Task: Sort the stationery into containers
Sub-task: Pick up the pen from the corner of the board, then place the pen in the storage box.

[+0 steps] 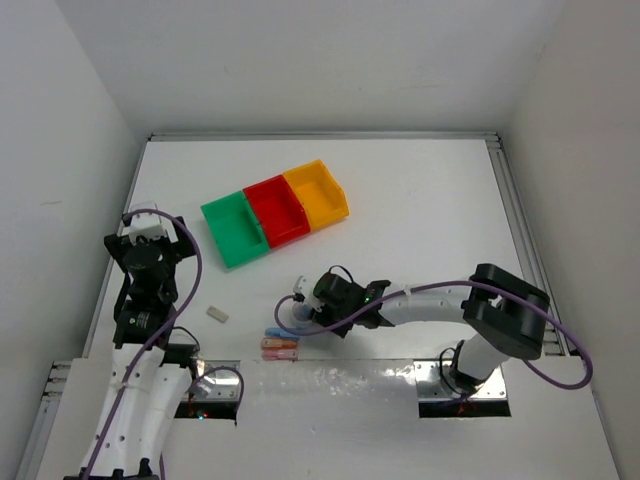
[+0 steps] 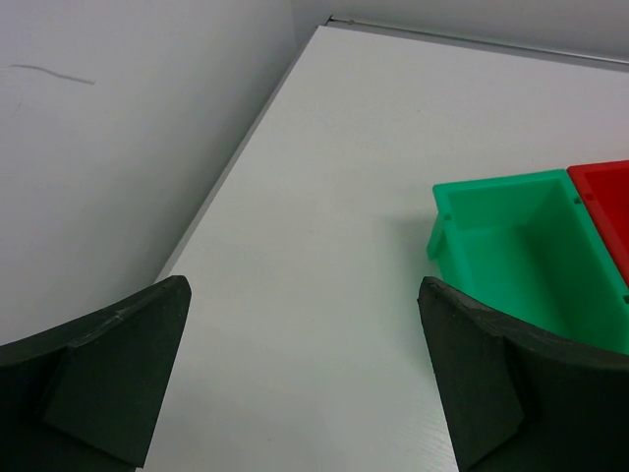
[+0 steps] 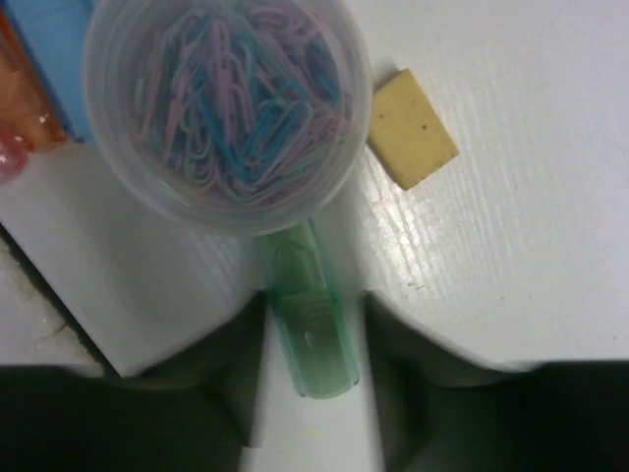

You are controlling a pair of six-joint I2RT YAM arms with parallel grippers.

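Note:
Three joined bins, green (image 1: pixel 232 228), red (image 1: pixel 278 210) and yellow-orange (image 1: pixel 318 195), stand at the table's middle back. My right gripper (image 1: pixel 318 312) is low over the table, open, its fingers either side of a green stick (image 3: pixel 310 315) that lies flat between them. Just past it stands a round clear tub of pastel paper clips (image 3: pixel 226 98), also in the top view (image 1: pixel 296 318). A beige eraser (image 3: pixel 411 128) lies beyond the tub. My left gripper (image 1: pixel 152 238) is open and empty (image 2: pixel 305 393), left of the green bin (image 2: pixel 531 256).
Orange and pink sticks (image 1: pixel 280 346) lie near the table's front edge beside the tub; an orange stick (image 3: pixel 25 108) and a blue item (image 3: pixel 49 39) show in the right wrist view. A beige eraser (image 1: pixel 218 314) lies left of them. White walls enclose the table.

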